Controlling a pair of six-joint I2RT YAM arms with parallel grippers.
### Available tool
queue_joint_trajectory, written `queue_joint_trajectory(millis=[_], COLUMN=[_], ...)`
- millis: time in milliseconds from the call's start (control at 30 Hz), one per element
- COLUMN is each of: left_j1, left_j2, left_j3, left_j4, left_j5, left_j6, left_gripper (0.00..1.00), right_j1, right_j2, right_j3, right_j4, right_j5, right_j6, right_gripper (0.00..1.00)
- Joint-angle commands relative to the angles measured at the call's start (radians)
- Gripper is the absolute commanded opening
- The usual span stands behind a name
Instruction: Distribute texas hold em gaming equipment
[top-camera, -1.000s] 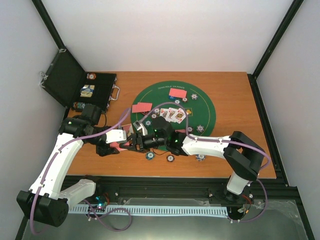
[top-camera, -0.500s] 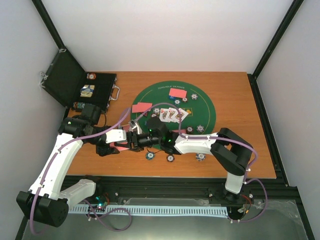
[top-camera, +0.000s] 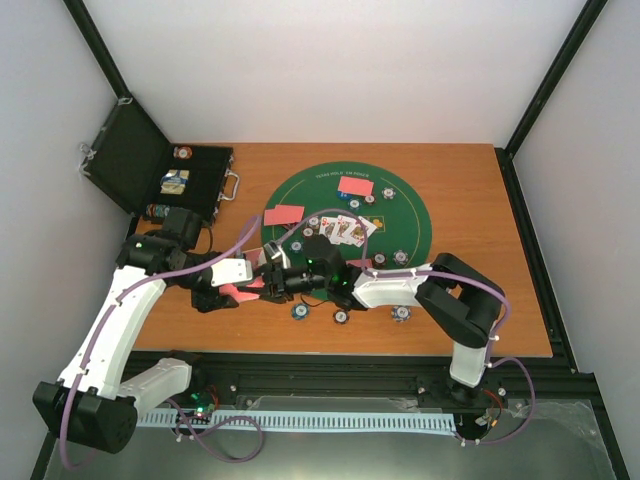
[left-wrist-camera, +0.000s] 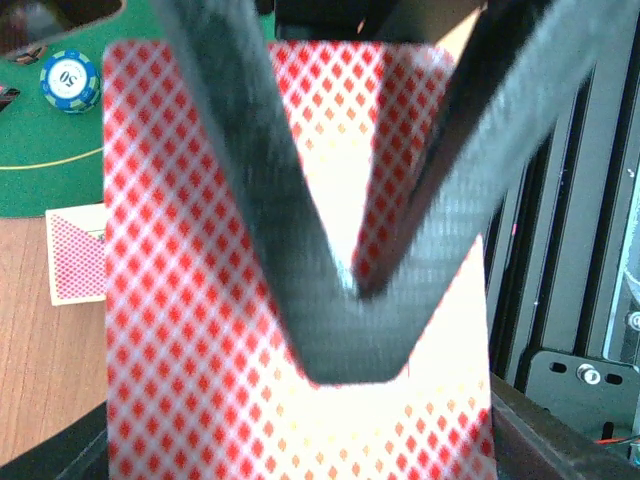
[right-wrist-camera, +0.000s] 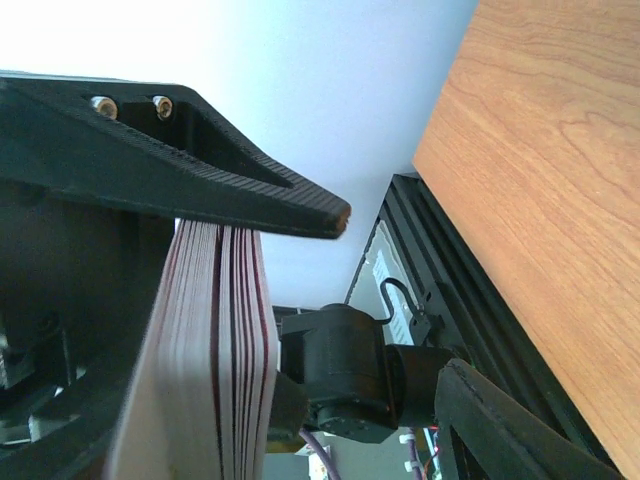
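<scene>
Red-backed deck (left-wrist-camera: 180, 300), pinched in L gripper (left-wrist-camera: 350, 300), R gripper (top-camera: 269, 283) right beside it

left wrist: deck of red-backed cards (left-wrist-camera: 200, 300) cropped at bottom edge, its middle covered by the blurred fingers (left-wrist-camera: 250, 200) of the right gripper | right wrist: deck edge-on, cropped below; right gripper (top-camera: 270, 283) closure undetermined | top: deck mostly hidden beneath both grippers; values of the chips (top-camera: 299, 311) near the right gripper unreadable
</scene>
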Motion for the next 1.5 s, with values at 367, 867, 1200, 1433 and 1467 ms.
queue_joint_trajectory(millis=[367,867,1200,1433,1467], left_j1=[0.004,0.004,0.004,0.004,0.004], left_j2=[0.010,-0.004,-0.007,-0.010,-0.011], left_j3=[0.060,0.042,0.040,0.036,0.035], left_j4=[-0.001,0.004,0.005,0.006,0.006], left_j5=[0.052,0.032,0.031,0.029,0.028], left_j6=[-0.001,0.004,0.005,0.005,0.005], left_gripper=[0.23,0.24,0.23,0.23,0.23], right_j1=[-0.042,-0.044,-0.066,-0.085,-0.085], right_j2=[-0.135,-0.244,-0.262,-0.269,-0.267], right_j3=[-0.074,0.000,0.062,0.086,0.089], right_j4=[-0.136,-0.424,-0.613,-0.669,-0.673], right_j5=[0.023,0.058,0.043,0.027,0.026], right_j6=[-0.085,-0.205,-0.278,-0.290,-0.290], right_gripper=[0.49,0.27,0.21,0.20,0.17])
